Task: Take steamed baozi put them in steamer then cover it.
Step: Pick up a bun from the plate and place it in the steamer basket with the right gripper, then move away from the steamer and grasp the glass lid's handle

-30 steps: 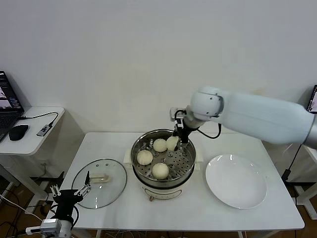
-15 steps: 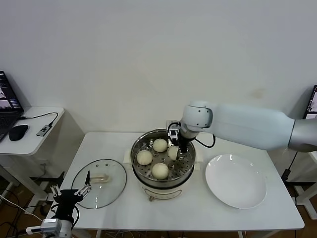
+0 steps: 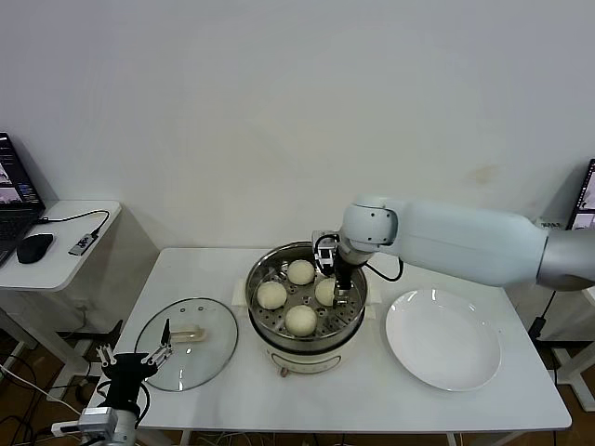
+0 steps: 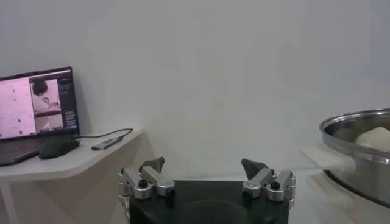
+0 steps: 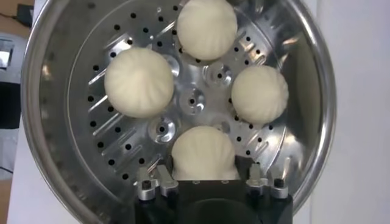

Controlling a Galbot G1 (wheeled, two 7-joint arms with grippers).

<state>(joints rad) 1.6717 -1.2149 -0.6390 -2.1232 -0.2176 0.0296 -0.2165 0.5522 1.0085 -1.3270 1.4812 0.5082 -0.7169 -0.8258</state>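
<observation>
Down inside the steamer [image 3: 306,299] sits the right hand [image 3: 337,290], low over the holey tray with the fourth bun [image 5: 203,152] between its fingers. That bun looks like it is on the tray now, and the fingers sit open on both sides of it — no longer holding it, I think. Three other buns [image 3: 299,272] [image 3: 271,295] [image 3: 300,320] lie around the tray, so all four steamed baozi are in the pot and the white plate [image 3: 443,338] beside it has none.

So the step in hand is putting down the last bun. Next, the right hand needs to lift straight up, so it does not bump the buns or the steel rim.

Then comes the cover [image 3: 188,330] — it lies flat on the tabletop [image 3: 390,390] to the left of the pot. The left hand [image 3: 132,363] waits well above the table, fingers spread wide, holding nothing.
</observation>
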